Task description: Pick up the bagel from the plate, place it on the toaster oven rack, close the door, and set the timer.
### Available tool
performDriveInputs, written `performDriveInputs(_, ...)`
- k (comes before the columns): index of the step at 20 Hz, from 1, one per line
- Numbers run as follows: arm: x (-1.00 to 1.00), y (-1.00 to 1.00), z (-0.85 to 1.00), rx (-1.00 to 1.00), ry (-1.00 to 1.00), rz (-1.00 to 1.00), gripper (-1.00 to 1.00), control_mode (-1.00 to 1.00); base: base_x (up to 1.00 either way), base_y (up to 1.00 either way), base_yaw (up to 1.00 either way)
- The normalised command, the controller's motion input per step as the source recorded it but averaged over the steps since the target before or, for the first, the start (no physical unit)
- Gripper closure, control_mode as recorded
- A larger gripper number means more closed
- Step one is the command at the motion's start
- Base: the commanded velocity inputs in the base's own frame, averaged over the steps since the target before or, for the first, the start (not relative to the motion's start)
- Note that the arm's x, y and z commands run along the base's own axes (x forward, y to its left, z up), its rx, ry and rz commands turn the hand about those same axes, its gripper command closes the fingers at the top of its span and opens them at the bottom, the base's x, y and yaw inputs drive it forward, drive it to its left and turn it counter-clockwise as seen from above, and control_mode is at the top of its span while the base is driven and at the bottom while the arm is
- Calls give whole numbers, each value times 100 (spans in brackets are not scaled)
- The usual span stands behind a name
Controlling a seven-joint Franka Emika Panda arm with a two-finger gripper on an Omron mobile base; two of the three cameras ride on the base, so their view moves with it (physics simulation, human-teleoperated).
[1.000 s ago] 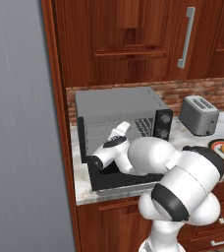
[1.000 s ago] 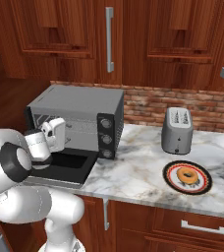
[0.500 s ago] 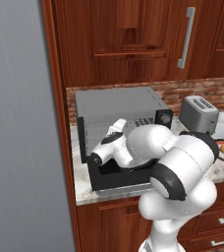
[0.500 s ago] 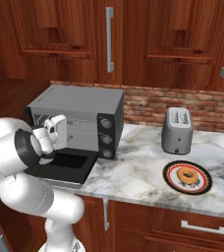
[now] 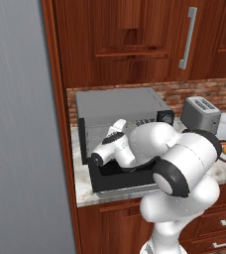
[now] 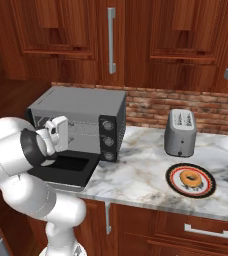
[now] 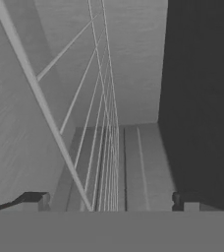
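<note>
Wood cabs (image 6: 151,40), brick splash (image 6: 186,107) (marble top (image 6: 136,175)).

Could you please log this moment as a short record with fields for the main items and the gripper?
bagel: lying on the plate, right of the silver toaster
door: open, folded down flat in front of the oven
toaster oven rack: bare wire grid, close ahead in the hand view
gripper: open, holding nothing, at the oven's mouth
task: bagel not yet picked up
</note>
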Motion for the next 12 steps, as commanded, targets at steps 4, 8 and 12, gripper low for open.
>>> performDriveInputs(4, 0, 0, -51, 0, -1, 4, -100, -100, 0, 0, 0)
performDriveInputs(8, 0, 3, -52, 0, -11, 8, -100, -100, 0, 0, 0)
performDriveInputs(12, 0, 1, -52, 0, -14, 9, -100, -100, 0, 0, 0)
